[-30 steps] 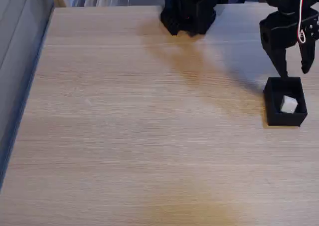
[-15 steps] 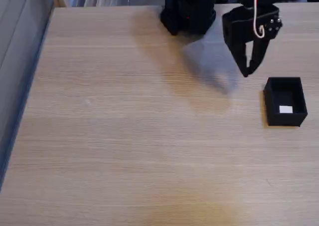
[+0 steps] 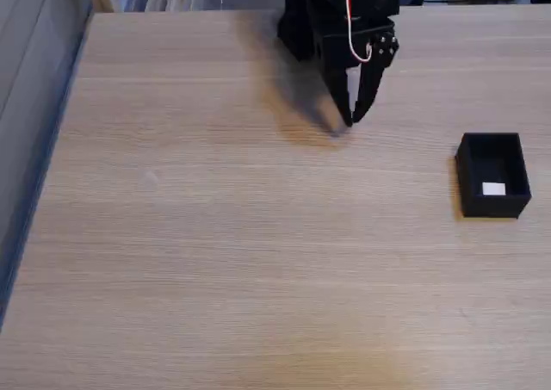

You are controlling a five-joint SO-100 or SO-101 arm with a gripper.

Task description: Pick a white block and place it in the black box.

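White block (image 3: 493, 188) sits inside the black box (image 3: 465, 162) (near the wooden table's (image 3: 215, 235) right edge). The gripper (image 3: 353, 120) hangs far away, fingers shut, holding nothing.

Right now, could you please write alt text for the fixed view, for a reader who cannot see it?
A white block lies inside a black box at the right of a wooden table. The black gripper hangs empty near the far edge, tips pointing down.
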